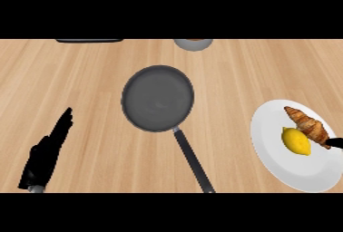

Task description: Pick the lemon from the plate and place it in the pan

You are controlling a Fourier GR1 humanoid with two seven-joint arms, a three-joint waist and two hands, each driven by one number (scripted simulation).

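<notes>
so the small yellow oval lemon [296,141] sits on the white round plate [281,163] at the far right, long axis running roughly toward and away from the robot, just left of the black right hand [335,144] poking in at the edge (can't tell its fingers), while the straight-fingered left hand [47,154] rests well apart, past the dark grey round frying pan [157,98].

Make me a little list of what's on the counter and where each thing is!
pan: middle of the counter, nothing in it, handle toward the robot
plate: white, on the right
lemon: on the plate
croissant: on the plate, beside the lemon
left hand: open, resting at lower left
right hand: only a tip shows at the right edge
</notes>
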